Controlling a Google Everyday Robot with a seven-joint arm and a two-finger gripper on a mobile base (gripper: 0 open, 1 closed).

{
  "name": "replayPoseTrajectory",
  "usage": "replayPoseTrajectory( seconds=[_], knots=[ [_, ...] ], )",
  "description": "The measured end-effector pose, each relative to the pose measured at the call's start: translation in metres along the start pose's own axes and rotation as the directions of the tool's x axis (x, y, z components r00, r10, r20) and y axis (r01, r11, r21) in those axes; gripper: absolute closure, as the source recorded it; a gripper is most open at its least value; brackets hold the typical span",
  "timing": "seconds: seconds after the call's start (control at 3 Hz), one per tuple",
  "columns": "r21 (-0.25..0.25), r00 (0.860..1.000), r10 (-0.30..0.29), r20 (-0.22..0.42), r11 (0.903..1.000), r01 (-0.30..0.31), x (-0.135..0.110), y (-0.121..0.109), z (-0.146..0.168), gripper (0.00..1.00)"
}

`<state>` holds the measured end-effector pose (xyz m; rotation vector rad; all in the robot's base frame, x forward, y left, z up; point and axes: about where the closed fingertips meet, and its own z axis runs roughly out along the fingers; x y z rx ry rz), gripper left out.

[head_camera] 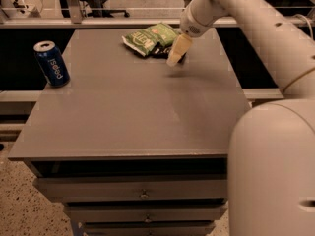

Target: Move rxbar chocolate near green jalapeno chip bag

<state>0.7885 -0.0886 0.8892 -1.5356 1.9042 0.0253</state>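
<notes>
In the camera view, the task appears to be reaching its closing step. The rxbar chocolate (pixel 161 52) is lying at the far side of the bench (pixel 133 117), right against the near right edge of the green jalapeno chip bag (pixel 147 36), so the placing looks done or nearly done. The end effector (pixel 175 54) is hanging at the end of the arm (pixel 256 18), angling down over the bar's right end and hiding part of it. Whether it is touching the wrapper, gripping it or standing just above it cannot be told, and neither can whether it is released or clenched.

If the bar is in its grasp, the next move is calling for a release with the bar flat on the bench. After that, a straight lift away would avoid dragging the bar or nudging the crinkly bag. The Pepsi can (pixel 51 63) is standing well apart at the left edge, out of the way.
</notes>
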Motion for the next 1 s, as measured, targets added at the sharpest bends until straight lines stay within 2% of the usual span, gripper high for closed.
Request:
replayPoseTrajectory(
  seconds=[0.33, 0.67, 1.0],
  knots=[
    [0.033, 0.974, 0.048, 0.222, 0.9978, -0.057, 0.008, -0.002, -0.070, 0.00],
    [0.094, 0.899, 0.053, 0.435, 0.9901, -0.104, 0.038, 0.003, -0.161, 0.00],
    [0.100, 0.902, 0.072, 0.426, 0.9869, -0.126, 0.053, 0.004, -0.168, 0.00]
  ],
)
